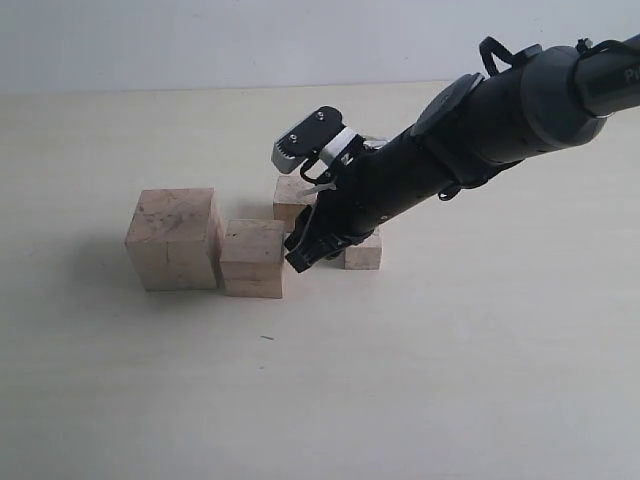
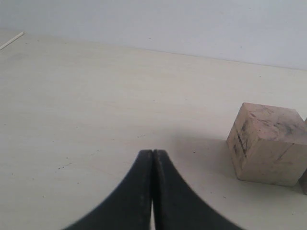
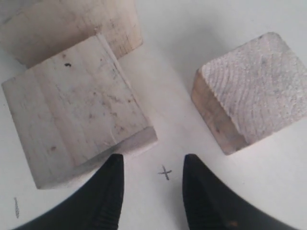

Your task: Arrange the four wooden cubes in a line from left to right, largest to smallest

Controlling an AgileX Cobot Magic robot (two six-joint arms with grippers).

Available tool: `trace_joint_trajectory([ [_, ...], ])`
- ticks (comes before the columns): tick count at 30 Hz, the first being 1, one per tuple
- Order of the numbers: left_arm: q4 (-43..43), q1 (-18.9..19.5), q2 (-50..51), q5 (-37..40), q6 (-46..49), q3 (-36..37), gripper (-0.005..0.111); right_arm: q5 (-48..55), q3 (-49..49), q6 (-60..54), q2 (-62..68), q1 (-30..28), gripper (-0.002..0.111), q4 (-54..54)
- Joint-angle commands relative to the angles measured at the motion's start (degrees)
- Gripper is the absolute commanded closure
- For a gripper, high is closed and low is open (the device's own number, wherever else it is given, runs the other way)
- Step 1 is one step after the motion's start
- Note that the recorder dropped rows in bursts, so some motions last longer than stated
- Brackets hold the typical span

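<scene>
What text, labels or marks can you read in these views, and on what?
"Pi": pale letters on the right arm, cut off by the frame edge.
"x": a small drawn cross on the table.
No text on the wooden cubes, only grain and smudges.

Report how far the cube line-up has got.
Done: the largest cube and second cube sit side by side at the left of the row. In hand: the right gripper is open and empty, low beside the second cube. Left: the third cube sits behind the row and likely goes into the gap before the smallest cube, which looks roughly in line. The left gripper is shut, idle.
</scene>
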Motion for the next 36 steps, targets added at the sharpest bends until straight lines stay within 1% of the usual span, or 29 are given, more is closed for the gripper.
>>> trace_joint_trajectory([
  [1, -0.16, -0.32, -0.35, -0.6, 0.03, 0.2, 0.107, -0.4, -0.19, -0.57, -0.03, -0.17, 0.069, 0.2],
  [5, -0.16, -0.32, -0.35, -0.6, 0.03, 0.2, 0.107, -0.41, -0.19, -1.35, -0.03, -0.17, 0.069, 0.2],
  [14, -0.16, -0.32, -0.35, -0.6, 0.03, 0.2, 0.107, -0.29, -0.19, -6.29, -0.03, -0.17, 0.069, 7.73],
  [22, -0.16, -0.32, -0.35, -0.6, 0.03, 0.2, 0.107, 0.22, -0.19, -6.59, -0.03, -0.17, 0.069, 9.04],
  [29, -0.16, -0.32, -0.35, -0.6, 0.03, 0.2, 0.107, 4.23, -0.19, 2.31, -0.03, -0.17, 0.069, 1.16],
  [33, -0.16, -0.32, -0.35, -0.6, 0.03, 0.2, 0.107, 6.31, -0.19, 10.23, -0.03, -0.17, 0.069, -8.49],
  [36, -0.16, -0.32, -0.35, -0.6, 0.03, 0.2, 0.107, 8.83, -0.19, 12.49, -0.03, -0.17, 0.069, -10.23],
])
